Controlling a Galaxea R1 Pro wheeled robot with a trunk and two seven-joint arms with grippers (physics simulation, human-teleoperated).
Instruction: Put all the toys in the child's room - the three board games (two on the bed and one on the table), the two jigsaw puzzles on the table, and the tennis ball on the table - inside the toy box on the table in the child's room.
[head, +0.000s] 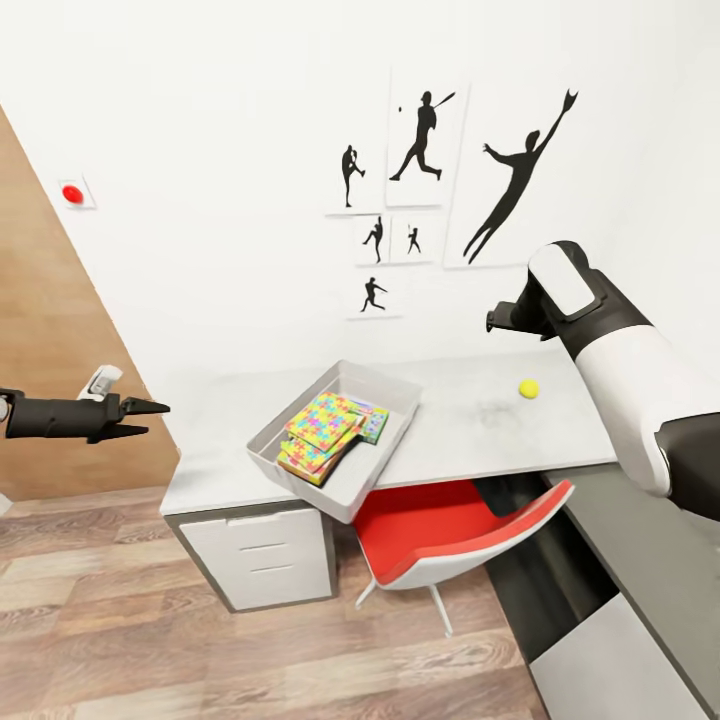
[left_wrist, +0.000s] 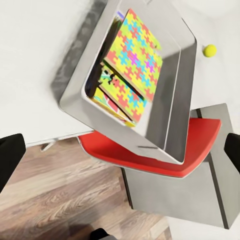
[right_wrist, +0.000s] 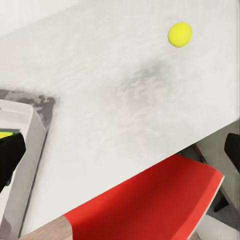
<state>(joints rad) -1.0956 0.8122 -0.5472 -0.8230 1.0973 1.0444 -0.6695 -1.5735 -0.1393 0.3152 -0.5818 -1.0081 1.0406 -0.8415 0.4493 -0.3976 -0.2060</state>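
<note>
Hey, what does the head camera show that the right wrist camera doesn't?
Head view alone: the athlete pictures on the wall, the left hand open in the air, and the jigsaw puzzles stacked in the toy box. Right wrist view alone: a closer look at the bare tabletop. Both: tennis ball, table, red chair.

- The toy box (head: 390, 385) sits on the worktop (head: 470, 425), overhanging its front edge.
- Jigsaw puzzles (head: 322, 422) lie stacked inside it.
- The tennis ball (head: 529, 388) rests right of it.
- The chair (head: 455, 530) stands below.
</note>
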